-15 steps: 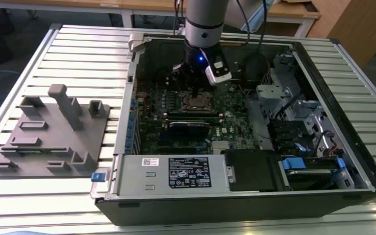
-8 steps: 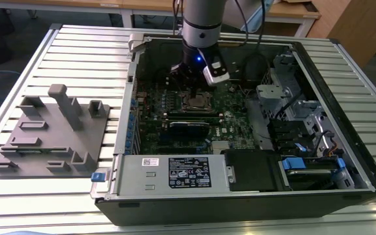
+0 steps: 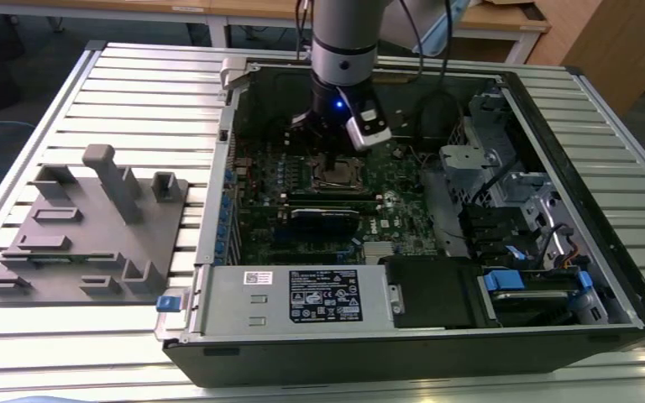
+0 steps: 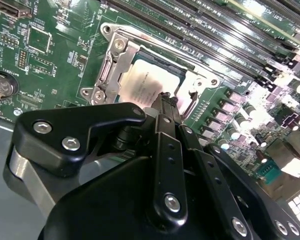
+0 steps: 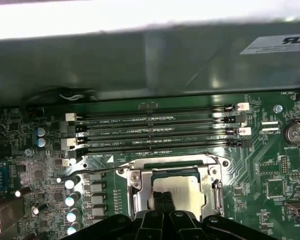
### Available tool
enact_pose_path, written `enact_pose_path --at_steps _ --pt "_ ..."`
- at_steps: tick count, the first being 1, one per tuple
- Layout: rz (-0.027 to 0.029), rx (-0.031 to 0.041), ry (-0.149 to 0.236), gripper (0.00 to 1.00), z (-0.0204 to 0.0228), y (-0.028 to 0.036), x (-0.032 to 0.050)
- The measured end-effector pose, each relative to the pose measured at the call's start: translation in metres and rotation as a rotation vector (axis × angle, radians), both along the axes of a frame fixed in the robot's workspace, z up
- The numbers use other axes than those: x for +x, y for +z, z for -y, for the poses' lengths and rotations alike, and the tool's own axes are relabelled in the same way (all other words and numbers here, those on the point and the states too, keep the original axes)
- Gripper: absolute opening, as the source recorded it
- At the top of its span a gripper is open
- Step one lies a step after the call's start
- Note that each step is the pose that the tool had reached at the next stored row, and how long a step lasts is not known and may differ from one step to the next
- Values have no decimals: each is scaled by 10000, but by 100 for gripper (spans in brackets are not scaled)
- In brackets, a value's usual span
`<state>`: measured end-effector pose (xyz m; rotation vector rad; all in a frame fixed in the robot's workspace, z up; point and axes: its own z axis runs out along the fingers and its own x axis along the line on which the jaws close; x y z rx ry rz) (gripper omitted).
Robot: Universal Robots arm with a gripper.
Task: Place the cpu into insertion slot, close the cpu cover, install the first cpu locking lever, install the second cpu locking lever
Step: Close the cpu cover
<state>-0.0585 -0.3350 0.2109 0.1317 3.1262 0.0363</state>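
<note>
The cpu [image 4: 146,82] sits in the insertion slot [image 3: 334,175], and the cpu cover [image 4: 112,62] appears to lie flat around it. The pincer [image 4: 165,101], fingers together and empty, is at the cover's edge. I cannot tell whether either locking lever is latched.

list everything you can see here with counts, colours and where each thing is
table: 1, silver slatted, under everything
computer case: 1, black, open, on the table
fixture block: 1, grey, on the table, exterior view's left of the case
motherboard: 1, green, inside the case
power supply: 1, silver-grey, inside the case's near edge
cpu: 1, silver-grey, on the motherboard
cpu cover: 1, silvery, framing the cpu
memory slots: 4, black, beside the cpu cover
coin battery: 1, silver, on the motherboard
arm: 1, grey, above the motherboard
gripper: 1, black, shut, tips over the cpu
</note>
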Motion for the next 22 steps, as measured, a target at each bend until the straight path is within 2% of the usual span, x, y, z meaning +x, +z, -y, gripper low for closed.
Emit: enact_pose_path --at_steps 12,22 --pt "8 2 1 10 9 -11 -94" --pt "9 1 0 10 13 -43 -117"
